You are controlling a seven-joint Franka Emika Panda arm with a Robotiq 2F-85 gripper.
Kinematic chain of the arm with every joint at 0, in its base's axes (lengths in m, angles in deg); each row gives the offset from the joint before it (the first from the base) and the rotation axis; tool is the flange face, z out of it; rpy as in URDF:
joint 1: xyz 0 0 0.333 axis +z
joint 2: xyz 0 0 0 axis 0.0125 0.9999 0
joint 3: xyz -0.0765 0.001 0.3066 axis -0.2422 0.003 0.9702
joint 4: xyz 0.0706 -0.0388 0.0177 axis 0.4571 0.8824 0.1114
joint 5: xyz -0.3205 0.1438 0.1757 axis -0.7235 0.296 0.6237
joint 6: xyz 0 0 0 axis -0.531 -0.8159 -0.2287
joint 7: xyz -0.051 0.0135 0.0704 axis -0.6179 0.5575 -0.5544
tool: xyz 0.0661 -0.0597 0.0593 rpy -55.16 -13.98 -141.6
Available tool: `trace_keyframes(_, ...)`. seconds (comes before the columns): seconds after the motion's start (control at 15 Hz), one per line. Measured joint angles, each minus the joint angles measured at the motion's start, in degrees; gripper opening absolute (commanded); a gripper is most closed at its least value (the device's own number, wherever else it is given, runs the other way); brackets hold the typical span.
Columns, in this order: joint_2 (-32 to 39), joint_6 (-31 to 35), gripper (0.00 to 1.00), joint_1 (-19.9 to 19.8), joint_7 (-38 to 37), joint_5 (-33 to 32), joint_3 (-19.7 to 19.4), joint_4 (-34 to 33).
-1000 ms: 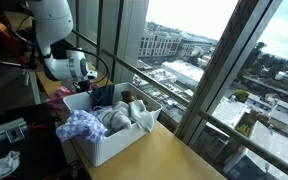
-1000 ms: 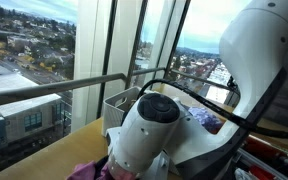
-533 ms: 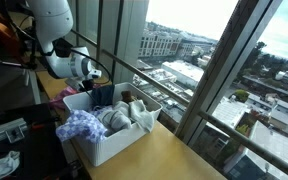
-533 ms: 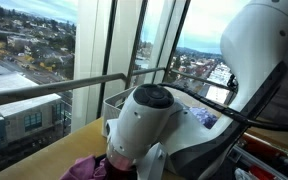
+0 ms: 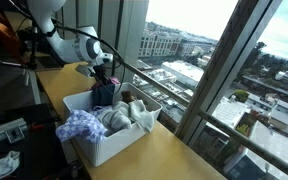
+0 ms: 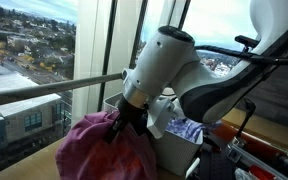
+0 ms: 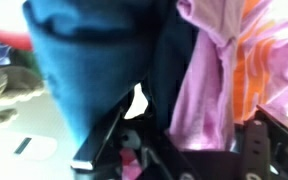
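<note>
Garment [image 6: 96, 150], magenta, hangs in a bunch from the fingers [image 7: 102, 145], which are clamped together on its top, so the rest drapes free under its own weight. In an exterior view it dangles dark over the far end of the bin [image 5: 119, 148], clear of the clothes [image 5: 119, 118] heaped inside. The bin stands on the worktop [image 5: 174, 158] beside the window. A patterned cloth [image 5: 81, 126] spills over its near rim. Blue cloth [image 7: 94, 60] presses beside the pink folds; whether it is the same piece I cannot tell.
</note>
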Motion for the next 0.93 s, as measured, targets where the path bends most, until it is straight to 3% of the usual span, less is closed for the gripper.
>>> trace_keyframes(0.47, -20.6, -8.8, 0.0, -2.2, 1.6, -1.0, -1.1, 6.1)
trace_keyframes(0.93, -35.4, -18.0, 0.0, -13.6, 7.4, -1.6, 2.3, 7.8)
